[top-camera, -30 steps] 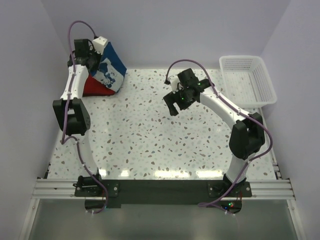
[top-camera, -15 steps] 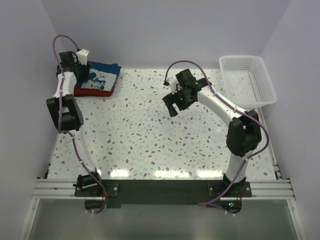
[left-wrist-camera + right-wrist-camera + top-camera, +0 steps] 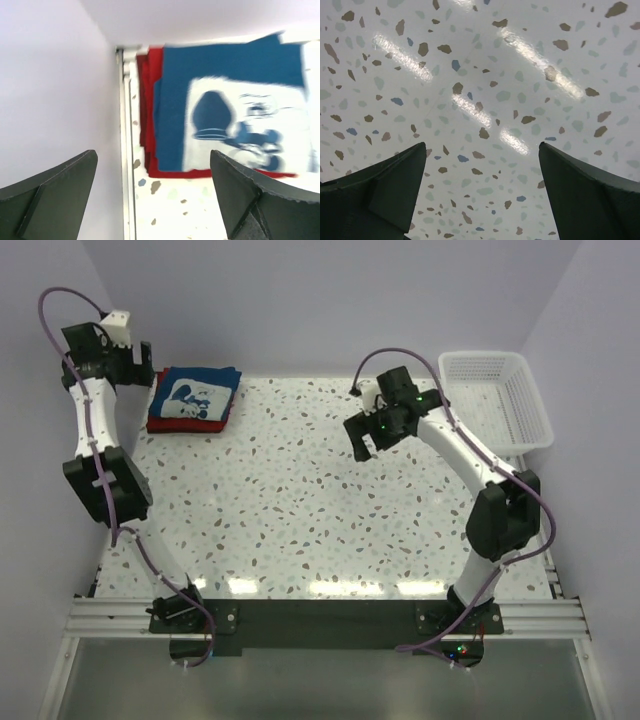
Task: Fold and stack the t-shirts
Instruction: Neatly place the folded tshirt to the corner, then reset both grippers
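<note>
**Speckled table, both shirts folded and stacked in the far left corner**

Pale lilac walls [image 3: 330,300] close in a terrazzo-patterned table [image 3: 300,510]. At its far left corner lies the blue shirt [image 3: 200,395], folded with a white print facing up. It rests on the folded red shirt [image 3: 163,425], which shows only as a strip along the left and near edges.

The left gripper [image 3: 135,362] hangs just beside the stack, close to the left wall. Its jaws are spread wide with nothing between them. The right gripper [image 3: 368,440] hovers over bare table right of centre, also spread and empty.

The work looks all but done, so the main danger is undoing it. In the left wrist view the pile sits close ahead of the spread fingers [image 3: 60,185]. A low or sideways retreat could let one finger catch the blue shirt's edge and pull a fold open, or drag the top shirt off the red one. The wall leaves that arm little room to swing, and its looping cable [image 3: 55,305] could brush it.

A white basket [image 3: 480,357] sits at the far right, well apart from the shirts and near the right arm. Nothing lies between the stack and either gripper.
</note>
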